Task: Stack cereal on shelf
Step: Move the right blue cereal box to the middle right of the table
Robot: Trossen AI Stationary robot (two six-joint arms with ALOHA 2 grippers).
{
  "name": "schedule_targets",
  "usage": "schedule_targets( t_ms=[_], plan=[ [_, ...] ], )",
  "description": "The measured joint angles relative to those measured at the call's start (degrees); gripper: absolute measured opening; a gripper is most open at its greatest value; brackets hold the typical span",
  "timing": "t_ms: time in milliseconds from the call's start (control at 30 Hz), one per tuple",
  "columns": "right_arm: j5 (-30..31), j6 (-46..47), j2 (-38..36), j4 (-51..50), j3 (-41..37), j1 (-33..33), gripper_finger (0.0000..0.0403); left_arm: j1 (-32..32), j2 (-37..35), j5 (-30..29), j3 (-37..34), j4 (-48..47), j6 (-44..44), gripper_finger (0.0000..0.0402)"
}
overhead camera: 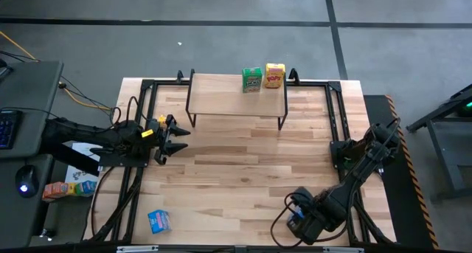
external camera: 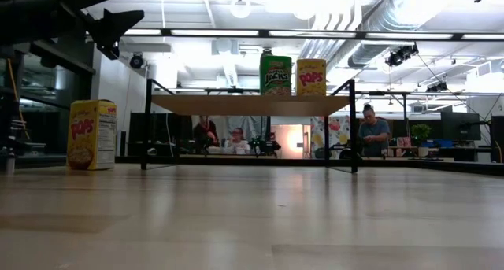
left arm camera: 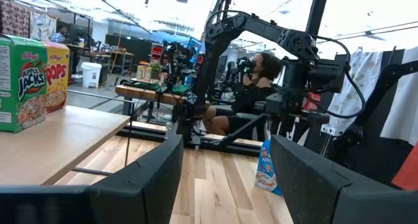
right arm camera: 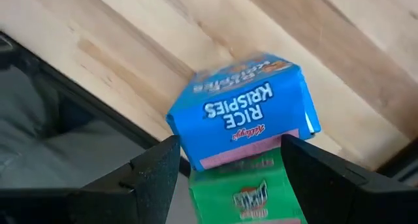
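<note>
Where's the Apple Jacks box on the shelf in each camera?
High view: Apple Jacks box toward the right end of the shelf.
Low view: upper centre, standing on the shelf.
Left wrist view: on the shelf board.
Right wrist view: not in it.
Shared landmark: the yellow Pops box beside it.

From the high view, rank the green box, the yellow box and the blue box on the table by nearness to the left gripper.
From the left gripper:
1. Blue box, table's near left corner.
2. Green box, on the shelf.
3. Yellow box, beside the green one, farther right.
</note>
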Motion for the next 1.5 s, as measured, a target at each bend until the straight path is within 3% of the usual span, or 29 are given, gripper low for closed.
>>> schedule_targets(
  t_ms=[433, 700, 1167, 1500],
  plan=[
    [1.9, 0.2, -0.3, 0.5, -3.3, 0.0, 0.0259, 0.0, 0.0, 0.0, 0.0, 0.1, 0.0, 0.0222],
    [8.7, -1.2, -0.2, -0.7, -3.8, -0.1, 0.0259, 0.0, 0.0, 0.0, 0.0, 0.3, 0.0, 0.0222],
    [12.8, 5.0, 0.1, -12.6, -4.0, -0.9, 0.0259, 0.0, 0.0, 0.0, 0.0, 0.5, 0.0, 0.0222],
    [16.0, -0.6, 0.1, -16.1, -4.0, -4.7, 0.0259, 0.0, 0.0, 0.0, 0.0, 0.4, 0.0, 0.0222]
  ],
)
